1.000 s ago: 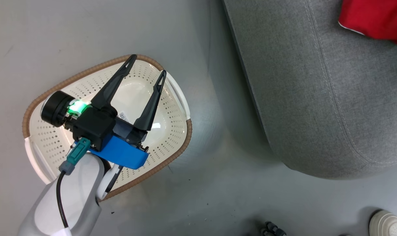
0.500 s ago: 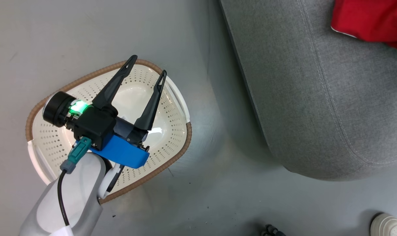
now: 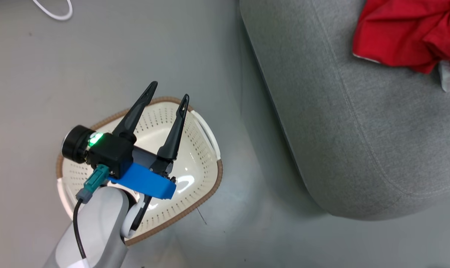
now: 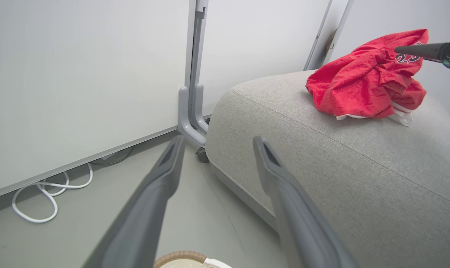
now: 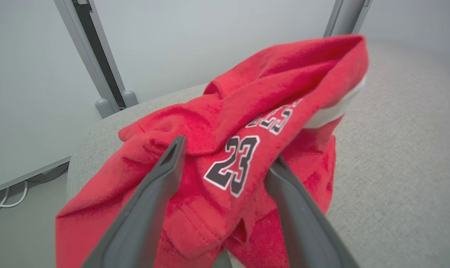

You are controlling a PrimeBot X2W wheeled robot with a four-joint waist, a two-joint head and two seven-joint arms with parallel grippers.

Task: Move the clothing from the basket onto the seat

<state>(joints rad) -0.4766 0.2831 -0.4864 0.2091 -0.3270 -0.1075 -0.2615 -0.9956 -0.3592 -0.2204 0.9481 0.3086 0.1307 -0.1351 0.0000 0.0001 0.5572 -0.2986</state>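
Basket, seat and clothing: relative positions.
The cream perforated plastic basket (image 3: pixel 201 156) stands on the grey floor (image 3: pixel 42 74), left of the large grey upholstered seat (image 3: pixel 359 130) and apart from it; the crumpled red fabric clothing (image 3: pixel 403 33) lies on the seat, far right.
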